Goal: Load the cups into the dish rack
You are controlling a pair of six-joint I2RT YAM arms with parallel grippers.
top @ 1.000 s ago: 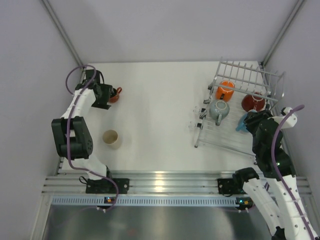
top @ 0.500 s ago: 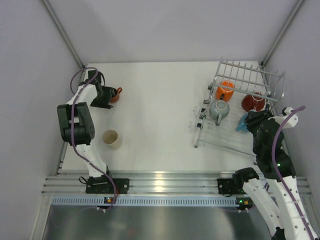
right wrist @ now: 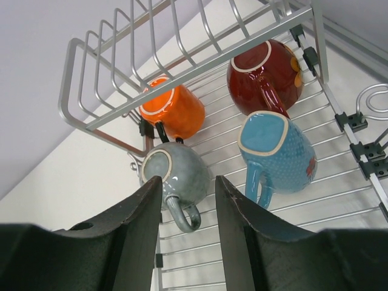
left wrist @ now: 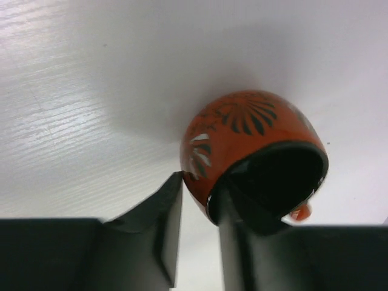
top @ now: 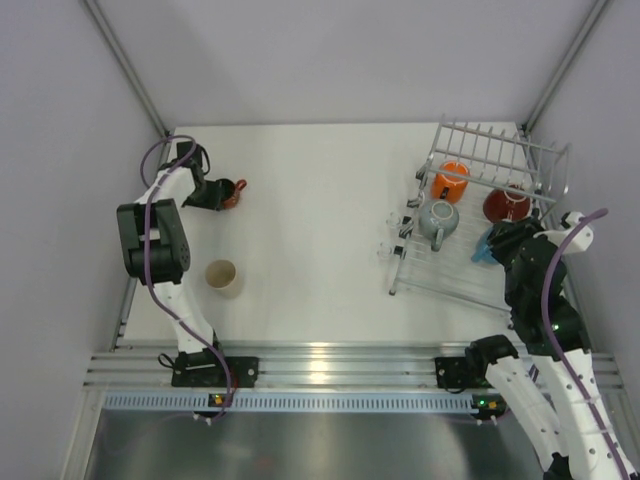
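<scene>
A squat orange-red cup [top: 231, 192] [left wrist: 242, 127] with a black inside lies tipped on the table at the far left. My left gripper [top: 214, 193] [left wrist: 200, 188] is shut on its rim, one finger on the outer wall and the other inside the mouth. A cream cup [top: 221, 276] stands upright nearer the front. The dish rack [top: 480, 150] [right wrist: 200, 66] holds the grey cup [right wrist: 176, 170], bright orange cup [right wrist: 176, 109], dark red cup [right wrist: 267, 76] and light blue cup [right wrist: 279, 151]. My right gripper [top: 500, 238] [right wrist: 188, 182] hovers open over the rack, holding nothing.
The rack's upright tines [top: 495, 140] rise at its far side by the right wall. A metal rail [top: 320, 365] runs along the table's near edge. The left arm's elbow [top: 150, 240] stands close to the left wall.
The left gripper's jaws have closed onto the orange-red cup's rim, and the left arm's elbow has shifted slightly away from the left wall. The right arm has hardly moved.
</scene>
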